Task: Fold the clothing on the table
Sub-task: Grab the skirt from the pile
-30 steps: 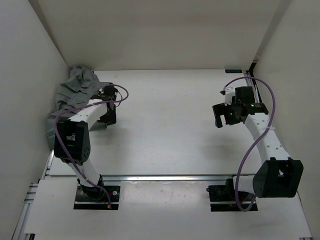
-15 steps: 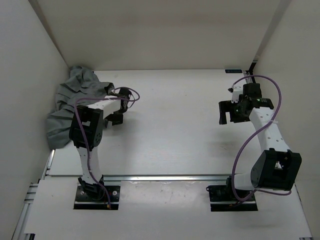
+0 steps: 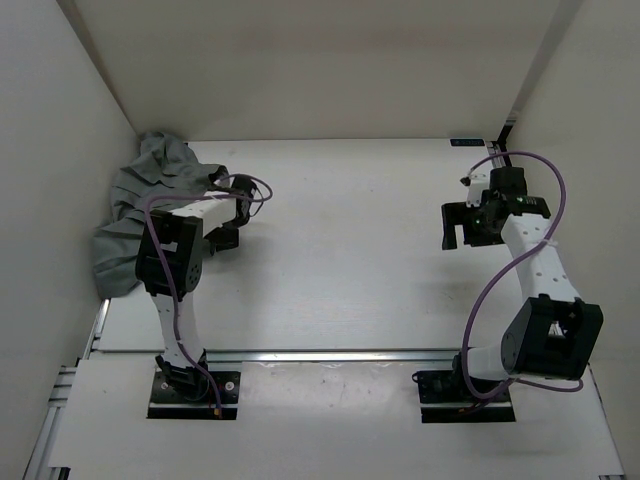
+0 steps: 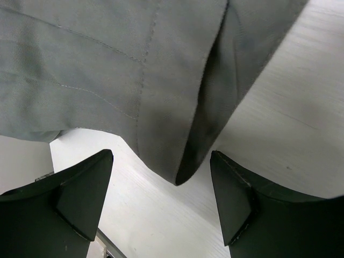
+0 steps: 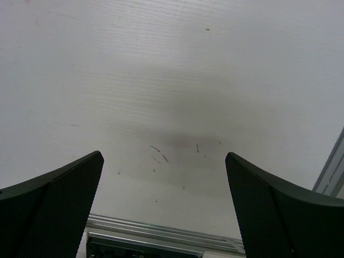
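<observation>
The white counter (image 3: 340,250) is carrying the grey pleated clothing (image 3: 140,205), which is lying bunched in the far left corner against the wall (image 3: 60,150). The left arm (image 3: 190,213) is reaching toward it. Its hand (image 4: 161,159) is released, with a hem corner between the spread fingers, apart from both. The right hand (image 5: 164,156) is hovering released over the counter's right side.

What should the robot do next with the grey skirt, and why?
Probably the left gripper should ease forward a little and close on the edge of the skirt. Its jaws are open, and a grey corner lies right between them, not yet gripped. The skirt is bunched in the far left corner of the table, so it needs pulling out before folding.
</observation>
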`<action>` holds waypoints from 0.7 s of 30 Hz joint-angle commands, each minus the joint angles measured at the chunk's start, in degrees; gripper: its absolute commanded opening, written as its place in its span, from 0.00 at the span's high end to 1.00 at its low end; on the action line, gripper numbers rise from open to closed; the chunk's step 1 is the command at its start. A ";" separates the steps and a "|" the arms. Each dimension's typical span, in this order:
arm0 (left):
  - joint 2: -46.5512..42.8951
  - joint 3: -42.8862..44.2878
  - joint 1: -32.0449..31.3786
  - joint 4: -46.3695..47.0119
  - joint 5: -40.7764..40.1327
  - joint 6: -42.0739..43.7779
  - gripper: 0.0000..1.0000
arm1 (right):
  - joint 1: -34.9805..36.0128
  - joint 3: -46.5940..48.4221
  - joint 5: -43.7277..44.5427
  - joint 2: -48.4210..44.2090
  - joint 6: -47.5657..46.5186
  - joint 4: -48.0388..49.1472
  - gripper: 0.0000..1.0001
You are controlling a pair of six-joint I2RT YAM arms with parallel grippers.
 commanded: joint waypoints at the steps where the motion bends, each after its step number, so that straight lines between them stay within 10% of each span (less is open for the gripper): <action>1: -3.65 0.52 1.23 1.37 -1.77 -0.69 0.16 | -0.54 2.43 0.35 1.02 -1.38 -0.57 0.00; 15: -0.31 5.62 3.52 1.80 -1.52 -0.25 0.23 | -0.19 4.19 1.40 2.16 -0.50 -1.89 0.01; 21: -0.05 4.22 5.10 3.12 0.86 0.36 0.45 | -0.37 4.98 3.24 2.34 -1.37 -1.72 0.00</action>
